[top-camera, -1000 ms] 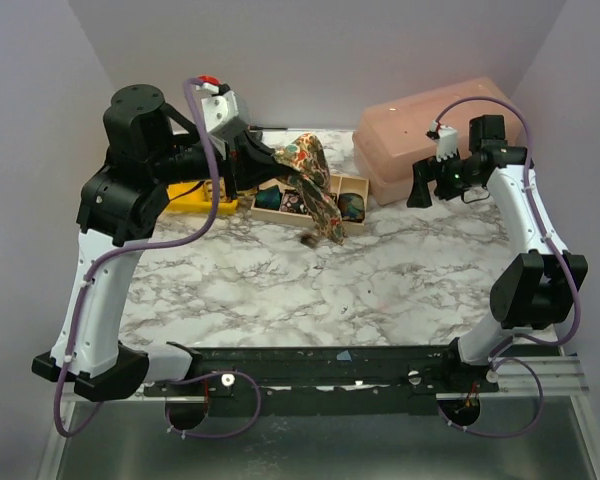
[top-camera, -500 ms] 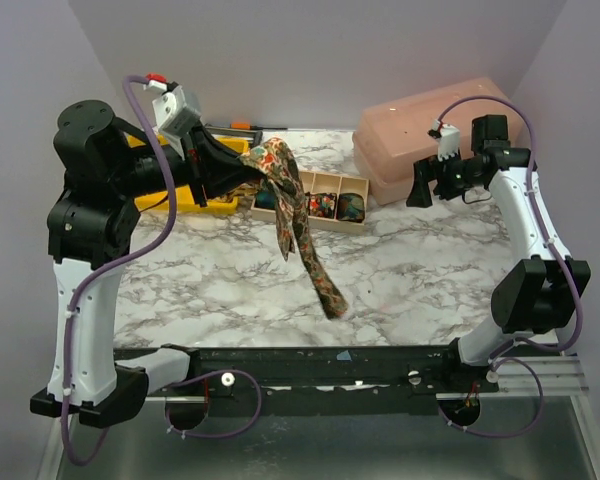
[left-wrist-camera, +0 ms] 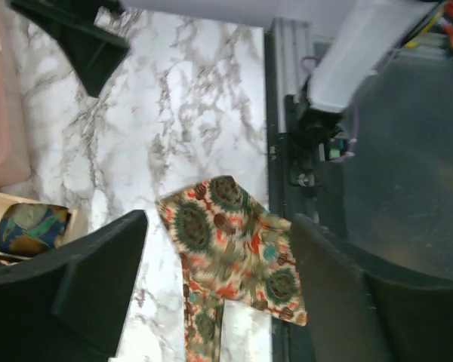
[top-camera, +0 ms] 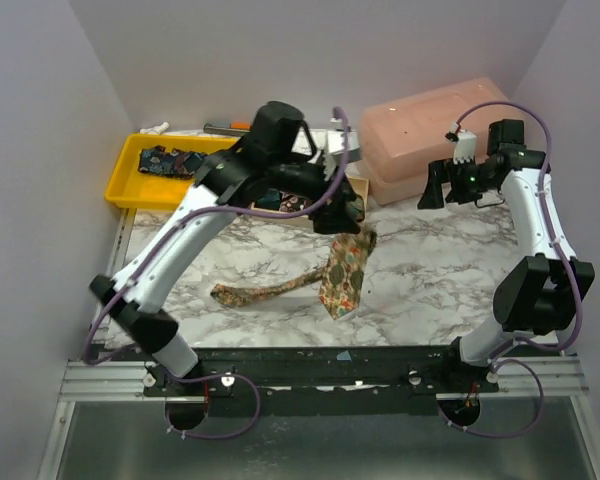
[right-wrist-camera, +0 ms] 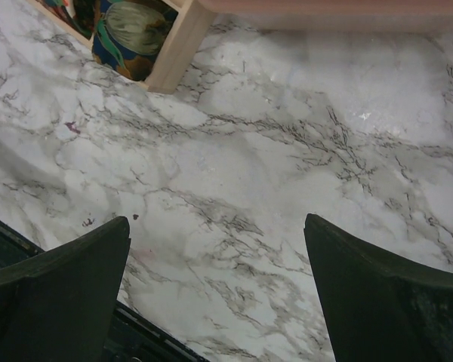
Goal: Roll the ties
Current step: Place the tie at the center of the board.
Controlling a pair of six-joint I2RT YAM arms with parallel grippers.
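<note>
A red-and-green patterned tie point(top-camera: 342, 278) is dropping toward the front of the marble table point(top-camera: 430, 270), wide end to the right and narrow end trailing left. My left gripper point(top-camera: 352, 215) hovers high above the table, open. In the left wrist view the tie point(left-wrist-camera: 234, 256) shows between the spread fingers point(left-wrist-camera: 98, 279) of the left gripper point(left-wrist-camera: 219, 222), and neither finger touches it. My right gripper point(top-camera: 435, 185) hangs open over bare marble at the right; the right wrist view shows the right gripper point(right-wrist-camera: 215, 222) with nothing in it. Rolled ties point(right-wrist-camera: 132, 26) sit in a wooden box point(right-wrist-camera: 177, 53).
A yellow tray point(top-camera: 130, 175) at the back left holds dark unrolled ties point(top-camera: 170, 160). A pink lidded box point(top-camera: 430, 125) stands at the back right, beside the wooden box. The left arm hides most of the wooden box from above. A black rail point(top-camera: 380, 355) runs along the front edge.
The left arm swung from the back left toward the middle with the tie. Its gripper opened and the tie is dropping out of the grip onto the table. The right arm barely moved.
</note>
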